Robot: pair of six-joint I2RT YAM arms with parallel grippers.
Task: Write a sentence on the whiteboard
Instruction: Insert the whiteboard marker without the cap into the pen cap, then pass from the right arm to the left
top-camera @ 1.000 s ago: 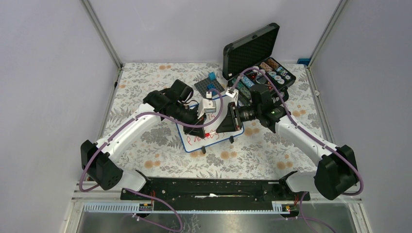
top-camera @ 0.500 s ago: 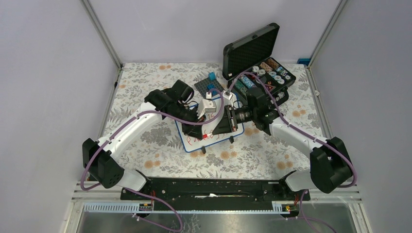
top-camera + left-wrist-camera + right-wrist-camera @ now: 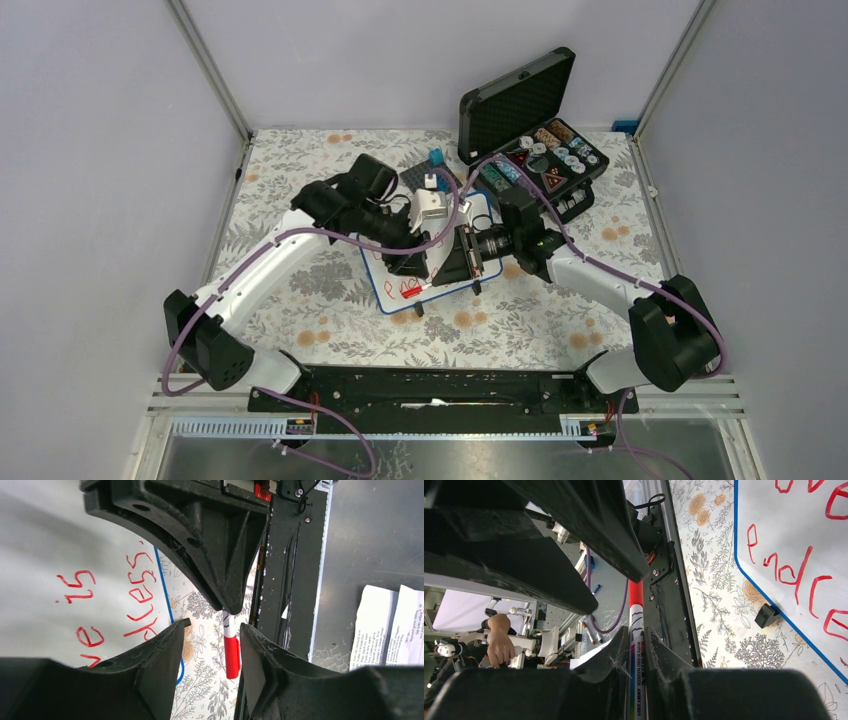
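Note:
The whiteboard lies mid-table with its blue frame; it also shows in the left wrist view and the right wrist view. The red sentence is partly visible on it, as "is" and "less" and as "endle". My right gripper is shut on the white body of a whiteboard marker, whose red cap points at my left gripper. My left gripper is open, its jaws just short of the cap, close to the right finger.
An open black case of chips stands at the back right. A grey studded baseplate with a blue brick lies behind the board. A floral cloth covers the table; enclosure walls stand on three sides.
Both grippers have moved only slightly over the board. The right gripper has carried the marker's red cap to just beyond the left gripper's open jaws.

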